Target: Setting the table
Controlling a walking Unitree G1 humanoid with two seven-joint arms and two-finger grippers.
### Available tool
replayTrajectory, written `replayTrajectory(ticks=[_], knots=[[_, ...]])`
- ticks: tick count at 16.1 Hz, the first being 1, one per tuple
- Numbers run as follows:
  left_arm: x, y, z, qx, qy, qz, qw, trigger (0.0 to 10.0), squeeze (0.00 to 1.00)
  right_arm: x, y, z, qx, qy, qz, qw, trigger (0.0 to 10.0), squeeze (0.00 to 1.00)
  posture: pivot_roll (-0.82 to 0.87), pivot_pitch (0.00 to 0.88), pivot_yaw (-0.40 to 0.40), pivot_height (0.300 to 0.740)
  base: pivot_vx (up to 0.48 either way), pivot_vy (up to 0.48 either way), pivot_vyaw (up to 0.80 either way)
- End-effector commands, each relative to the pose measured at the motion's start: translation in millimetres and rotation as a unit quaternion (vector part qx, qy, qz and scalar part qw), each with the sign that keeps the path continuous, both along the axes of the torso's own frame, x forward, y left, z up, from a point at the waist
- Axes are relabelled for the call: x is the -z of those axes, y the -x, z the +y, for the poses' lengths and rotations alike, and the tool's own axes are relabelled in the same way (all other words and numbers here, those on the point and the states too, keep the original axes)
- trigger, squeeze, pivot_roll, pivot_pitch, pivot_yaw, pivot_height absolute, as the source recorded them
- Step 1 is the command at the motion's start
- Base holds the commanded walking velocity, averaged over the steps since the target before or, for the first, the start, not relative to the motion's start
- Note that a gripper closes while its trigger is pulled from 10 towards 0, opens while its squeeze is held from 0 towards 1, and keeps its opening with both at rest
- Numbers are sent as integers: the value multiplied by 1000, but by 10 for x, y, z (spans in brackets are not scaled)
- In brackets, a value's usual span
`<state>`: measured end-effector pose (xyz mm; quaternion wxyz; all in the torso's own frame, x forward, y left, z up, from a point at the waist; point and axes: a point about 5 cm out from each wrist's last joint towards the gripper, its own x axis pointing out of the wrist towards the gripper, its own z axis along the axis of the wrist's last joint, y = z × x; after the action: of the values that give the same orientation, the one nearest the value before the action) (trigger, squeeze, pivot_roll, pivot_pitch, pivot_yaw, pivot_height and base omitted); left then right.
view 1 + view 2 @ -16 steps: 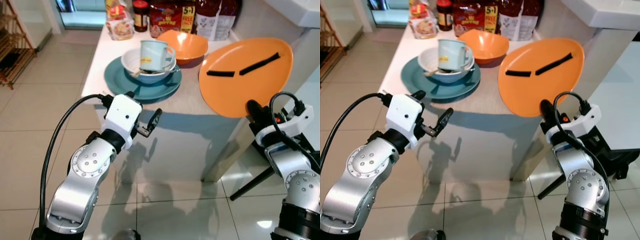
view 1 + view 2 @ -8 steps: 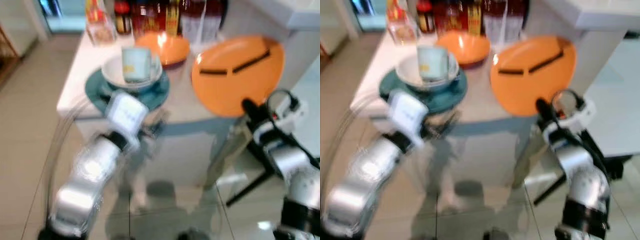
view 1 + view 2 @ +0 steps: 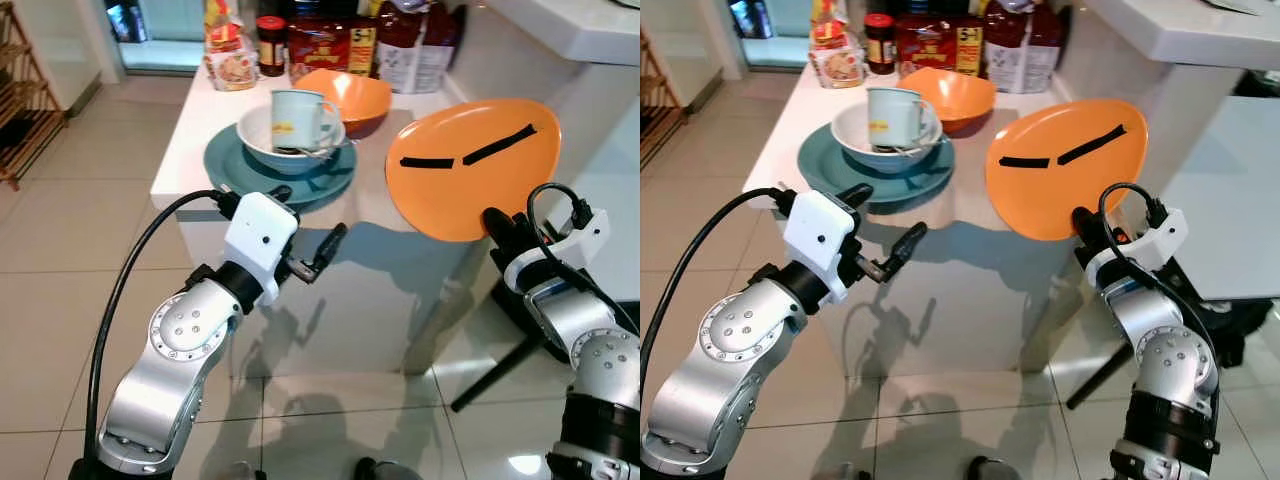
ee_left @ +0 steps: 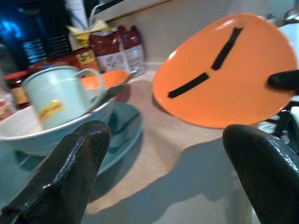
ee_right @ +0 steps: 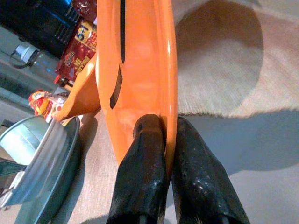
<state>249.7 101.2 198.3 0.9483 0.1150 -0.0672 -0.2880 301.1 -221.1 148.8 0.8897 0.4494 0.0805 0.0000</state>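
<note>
Nearest, the left gripper [image 3: 312, 258] is held just short of the table's [image 3: 372, 205] near edge, fingers spread wide with nothing in them. It's been brought up closer to the table than a second ago, and the whole view has been shifted forward too, so an approach is probably underway. The orange plate [image 3: 470, 165] is pinched at its lower rim by the right gripper [image 5: 161, 140], tilted up over the table's right corner, not yet set down. Farther back, a mug [image 3: 298, 118] is stacked in a white bowl [image 3: 258, 133] on a teal plate [image 3: 228, 165], beside an orange bowl [image 3: 365, 92].
</note>
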Motion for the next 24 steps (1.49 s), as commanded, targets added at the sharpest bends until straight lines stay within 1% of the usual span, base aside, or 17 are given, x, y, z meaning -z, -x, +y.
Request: replayTrajectory(ticks=[1, 3, 4, 5, 6, 8, 9, 10, 11, 13, 15, 17, 20, 21, 24], knots=[[-50, 48, -74, 32, 1, -7, 999, 10000, 0, -34, -59, -83, 18, -8, 12, 1000, 10000, 0, 77, 78, -53, 740, 0, 0, 0], [-52, 88, -136, 60, -4, -4, 998, 10000, 0, -39, -146, -112, 28, -16, 26, 999, 10000, 0, 78, 80, -52, 740, 0, 0, 0], [-58, 104, -178, 71, -5, -3, 997, 10000, 0, -72, -214, -114, 29, -31, 25, 999, 10000, 0, 84, 83, -54, 740, 0, 0, 0], [-58, 104, -178, 71, -5, -3, 997, 10000, 0, -72, -214, -114, 29, -31, 25, 999, 10000, 0, 84, 83, -54, 740, 0, 0, 0], [-66, 94, -203, 71, -5, -4, 997, 10000, 0, -115, -302, -80, 15, -40, 27, 999, 10000, 0, 84, 86, -50, 740, 0, 0, 0], [-71, 72, -205, 66, -6, -5, 998, 10000, 0, -153, -397, -31, 1, -54, 29, 998, 10000, 0, 83, 88, -49, 740, 0, 0, 0], [-77, 54, -195, 59, -8, -7, 998, 10000, 0, -168, -459, -9, -3, -69, 30, 997, 10000, 0, 85, 95, -48, 740, 0, 0, 0], [-95, 25, -183, 52, -10, -12, 999, 10000, 0, -186, -565, 27, -9, -82, 33, 996, 10000, 0, 90, 103, -47, 740, 0, 0, 0], [-103, 18, -183, 51, -11, -13, 999, 10000, 0, -192, -602, 38, -10, -84, 35, 996, 10000, 0, 92, 104, -48, 740, 0, 0, 0], [-163, 2, -194, 48, -8, -22, 999, 10000, 0, -296, -738, 6, 13, -114, 27, 993, 10000, 0, 101, 122, -55, 740, 0, 0, 0], [-173, 6, -188, 41, -2, -21, 999, 10000, 0, -328, -771, -17, 18, -117, 24, 993, 10000, 0, 100, 136, -57, 740, 0, 0, 0], [-170, 9, -194, 39, -5, -22, 999, 10000, 0, -315, -800, -51, 30, -123, 28, 992, 10000, 0, 101, 141, -57, 740, 0, 0, 0], [-230, -26, -196, 27, 5, -32, 999, 10000, 0, -353, -849, -65, 32, -133, 16, 990, 10000, 0, 107, 151, -57, 740, 0, 0, 0], [-242, -46, -179, 19, 5, -33, 999, 10000, 0, -362, -867, -67, 33, -129, 12, 991, 10000, 0, 106, 154, -54, 740, 0, 0, 0], [-248, -49, -164, 16, 5, -36, 999, 10000, 0, -397, -890, -99, 42, -131, 1, 991, 10000, 0, 104, 153, -54, 740, 0, 0, 0]])
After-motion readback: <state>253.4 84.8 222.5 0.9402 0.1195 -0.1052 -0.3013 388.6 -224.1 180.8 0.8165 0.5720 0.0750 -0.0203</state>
